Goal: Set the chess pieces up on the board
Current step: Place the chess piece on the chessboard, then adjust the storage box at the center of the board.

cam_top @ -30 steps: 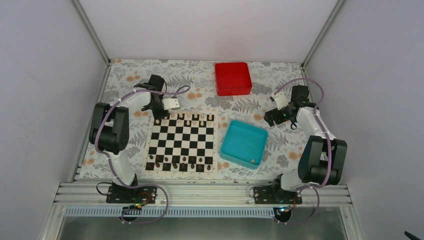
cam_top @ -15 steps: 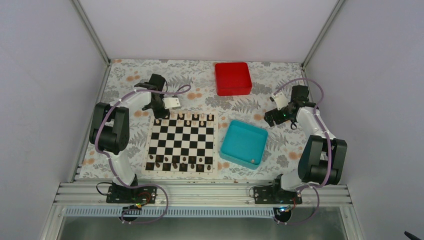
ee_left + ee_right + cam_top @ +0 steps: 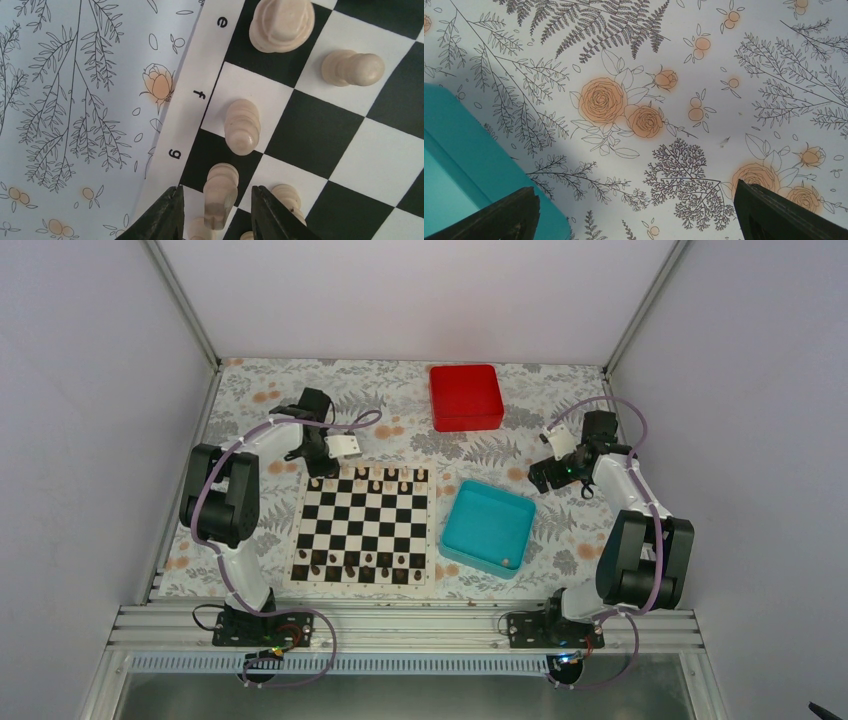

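Observation:
The black-and-white board [image 3: 365, 523] lies left of centre. Several cream chess pieces [image 3: 376, 478] stand along its far rows. My left gripper [image 3: 316, 478] hovers at the board's far left corner. In the left wrist view its jaws [image 3: 216, 191] are open on both sides of one upright cream piece [image 3: 223, 179] by the "g" mark, with a gap on each side. More cream pieces [image 3: 242, 125] stand around it. My right gripper [image 3: 546, 474] is open and empty over the cloth [image 3: 674, 125], right of the teal tray. One cream piece [image 3: 506, 562] lies in that tray.
The teal tray [image 3: 489, 526] sits right of the board, its corner showing in the right wrist view [image 3: 454, 160]. A red box [image 3: 465, 396] stands at the back. Dark brown pieces [image 3: 350, 562] fill the board's near rows.

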Tool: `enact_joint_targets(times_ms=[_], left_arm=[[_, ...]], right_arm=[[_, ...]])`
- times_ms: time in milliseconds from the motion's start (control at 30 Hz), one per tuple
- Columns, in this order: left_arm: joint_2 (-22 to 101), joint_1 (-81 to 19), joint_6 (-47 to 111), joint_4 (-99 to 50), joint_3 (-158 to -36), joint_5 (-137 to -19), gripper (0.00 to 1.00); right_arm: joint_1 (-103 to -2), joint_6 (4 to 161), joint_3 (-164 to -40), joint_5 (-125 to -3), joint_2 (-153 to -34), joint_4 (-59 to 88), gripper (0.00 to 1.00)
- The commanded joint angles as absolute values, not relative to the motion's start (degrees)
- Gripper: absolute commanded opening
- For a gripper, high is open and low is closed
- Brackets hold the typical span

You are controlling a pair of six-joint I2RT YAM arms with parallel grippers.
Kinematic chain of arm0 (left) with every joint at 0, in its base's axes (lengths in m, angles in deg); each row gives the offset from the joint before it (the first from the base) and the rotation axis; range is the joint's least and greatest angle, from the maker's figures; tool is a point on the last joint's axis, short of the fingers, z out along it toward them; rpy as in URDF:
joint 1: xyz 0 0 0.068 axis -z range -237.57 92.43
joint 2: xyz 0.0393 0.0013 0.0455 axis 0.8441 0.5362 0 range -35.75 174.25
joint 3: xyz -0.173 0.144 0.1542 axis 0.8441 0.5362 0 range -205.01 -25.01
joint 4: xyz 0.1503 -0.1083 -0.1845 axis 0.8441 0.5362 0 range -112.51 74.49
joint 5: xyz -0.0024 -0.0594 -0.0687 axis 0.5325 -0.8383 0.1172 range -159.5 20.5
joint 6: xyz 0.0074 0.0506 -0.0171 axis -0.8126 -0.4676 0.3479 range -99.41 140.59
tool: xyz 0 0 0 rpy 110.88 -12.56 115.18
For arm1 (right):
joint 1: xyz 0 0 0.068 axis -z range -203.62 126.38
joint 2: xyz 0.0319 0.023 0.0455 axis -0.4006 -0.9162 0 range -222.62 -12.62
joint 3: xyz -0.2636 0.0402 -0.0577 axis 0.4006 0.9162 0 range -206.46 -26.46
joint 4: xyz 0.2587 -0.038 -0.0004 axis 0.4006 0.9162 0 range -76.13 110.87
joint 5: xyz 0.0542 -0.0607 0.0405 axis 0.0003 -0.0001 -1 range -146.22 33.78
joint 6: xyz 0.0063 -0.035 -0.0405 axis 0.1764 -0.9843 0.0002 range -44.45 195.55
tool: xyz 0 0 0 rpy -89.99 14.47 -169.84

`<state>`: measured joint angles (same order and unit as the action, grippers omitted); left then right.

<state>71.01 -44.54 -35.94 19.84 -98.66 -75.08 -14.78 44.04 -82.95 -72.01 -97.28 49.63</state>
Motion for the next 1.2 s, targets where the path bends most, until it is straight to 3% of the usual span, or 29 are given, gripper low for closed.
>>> enact_joint_targets(times_ms=[0, 400, 600, 667, 733, 800, 833, 933, 1033, 1167], left_arm=[[69.2, -44.1, -36.4, 21.4, -101.3, -74.9, 0.36], [58.1, -35.0, -35.5, 31.2, -116.6, -67.7, 0.39], [64.8, -23.0, -32.7, 35.2, -128.9, -68.9, 0.36], [69.0, -20.7, -32.4, 35.2, -131.3, -69.0, 0.29], [73.8, -18.7, -31.9, 35.8, -134.0, -68.3, 0.18], [78.3, -16.7, -31.5, 36.5, -136.2, -68.1, 0.11], [79.8, -15.8, -31.6, 36.6, -136.7, -68.2, 0.07], [82.8, -13.3, -31.6, 36.5, -137.9, -68.0, 0.03], [84.9, -11.6, -31.5, 36.7, -138.6, -67.9, 0.02], [86.8, -10.2, -31.3, 37.1, -139.6, -68.4, 0.02]], right_arm=[[-14.2, 43.6, -82.4, -72.8, -97.9, 49.9, 1.0], [-14.2, 42.0, -83.3, -68.4, -95.1, 53.8, 1.0], [-14.2, 37.6, -83.0, -68.2, -88.3, 63.8, 1.0], [-14.2, 36.2, -83.1, -69.9, -87.1, 67.2, 0.96], [-14.3, 35.3, -83.0, -70.8, -86.6, 69.6, 0.86], [-14.6, 35.1, -82.6, -70.5, -86.9, 71.2, 0.68], [-14.7, 35.1, -82.5, -70.3, -87.3, 71.9, 0.52], [-15.2, 34.7, -81.5, -70.5, -88.4, 74.2, 0.29], [-16.1, 34.0, -80.1, -70.5, -88.5, 74.5, 0.2], [-16.8, 34.2, -79.7, -70.9, -89.9, 73.7, 0.2]])
